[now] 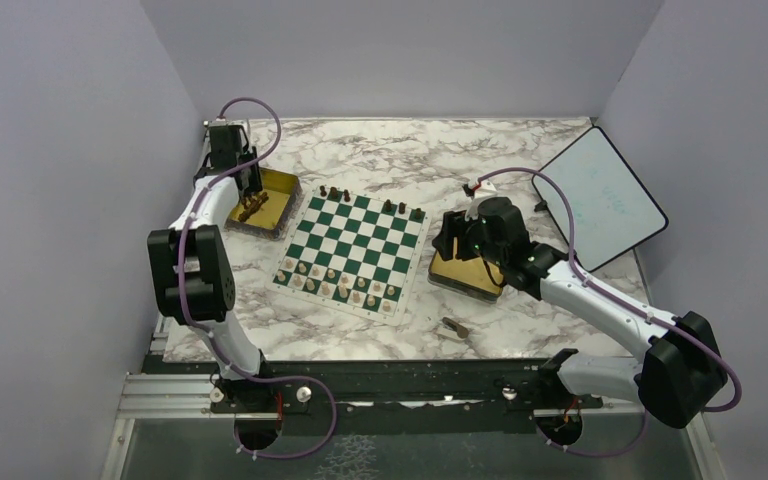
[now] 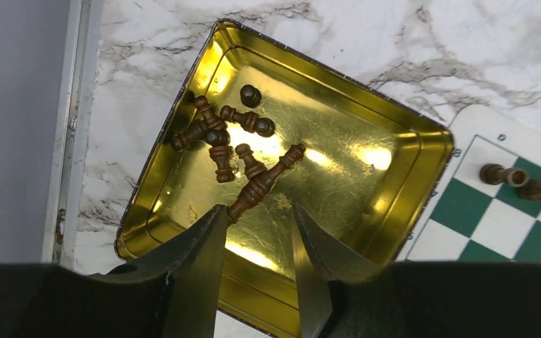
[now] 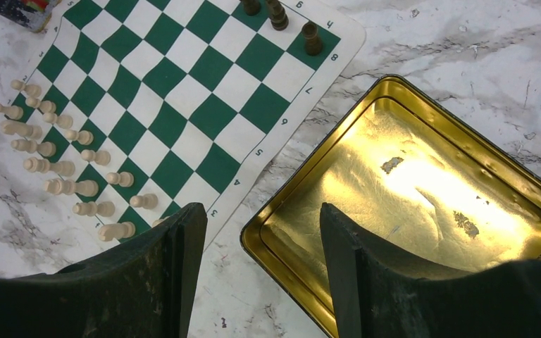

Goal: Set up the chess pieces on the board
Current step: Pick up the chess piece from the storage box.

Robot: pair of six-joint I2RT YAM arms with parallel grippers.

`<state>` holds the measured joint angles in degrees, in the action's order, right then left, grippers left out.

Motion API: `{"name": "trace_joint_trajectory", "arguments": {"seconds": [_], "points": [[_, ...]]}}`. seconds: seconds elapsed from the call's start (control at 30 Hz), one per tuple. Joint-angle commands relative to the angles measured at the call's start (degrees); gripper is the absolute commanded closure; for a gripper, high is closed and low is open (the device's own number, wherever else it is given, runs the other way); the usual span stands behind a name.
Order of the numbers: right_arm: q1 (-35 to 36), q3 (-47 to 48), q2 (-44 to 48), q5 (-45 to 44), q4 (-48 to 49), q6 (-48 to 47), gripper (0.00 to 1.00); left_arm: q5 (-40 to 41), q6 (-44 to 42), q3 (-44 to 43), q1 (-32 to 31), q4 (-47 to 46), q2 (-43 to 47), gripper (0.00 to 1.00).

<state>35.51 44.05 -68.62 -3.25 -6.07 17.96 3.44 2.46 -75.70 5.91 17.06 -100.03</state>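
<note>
The green and white board (image 1: 352, 250) lies mid-table. Pale pieces (image 1: 345, 286) fill its near rows; several dark pieces (image 1: 334, 193) stand along its far row. My left gripper (image 2: 258, 211) is partly shut above the left gold tin (image 2: 366, 211), which holds several dark brown pieces (image 2: 232, 137) lying down. A long dark piece (image 2: 264, 182) lies with its end below the left finger (image 2: 204, 239). My right gripper (image 3: 262, 211) is open and empty over the corner of the empty right gold tin (image 3: 324, 211), beside the board (image 3: 183, 91). One dark object (image 1: 454, 326) lies on the table near the front.
A black-rimmed white tablet (image 1: 600, 196) leans at the right wall. The left tin (image 1: 264, 203) sits against the left wall; the right tin (image 1: 465, 272) sits right of the board. The marble table (image 1: 440, 160) runs to the back wall.
</note>
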Motion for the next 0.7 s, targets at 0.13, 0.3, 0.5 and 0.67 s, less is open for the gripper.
{"name": "trace_joint_trajectory", "arguments": {"seconds": [0.13,0.3,0.5,0.67], "points": [[-0.3,-0.3,0.2,0.8,1.0,0.2,0.35,-3.0,-12.4,-1.1,1.1,-2.2,-5.2,0.61],[-0.3,0.0,-0.2,1.0,0.8,0.1,0.34,-7.5,-12.9,-2.8,1.2,-1.7,-8.1,0.61],[-0.3,0.3,-0.2,-0.1,-0.2,-0.8,0.35,-5.8,-13.1,-5.5,1.3,0.2,-11.3,0.61],[-0.3,0.5,0.0,-1.1,-0.6,-1.3,0.35,-5.8,-12.7,-6.4,1.4,1.1,-13.7,0.60]]}}
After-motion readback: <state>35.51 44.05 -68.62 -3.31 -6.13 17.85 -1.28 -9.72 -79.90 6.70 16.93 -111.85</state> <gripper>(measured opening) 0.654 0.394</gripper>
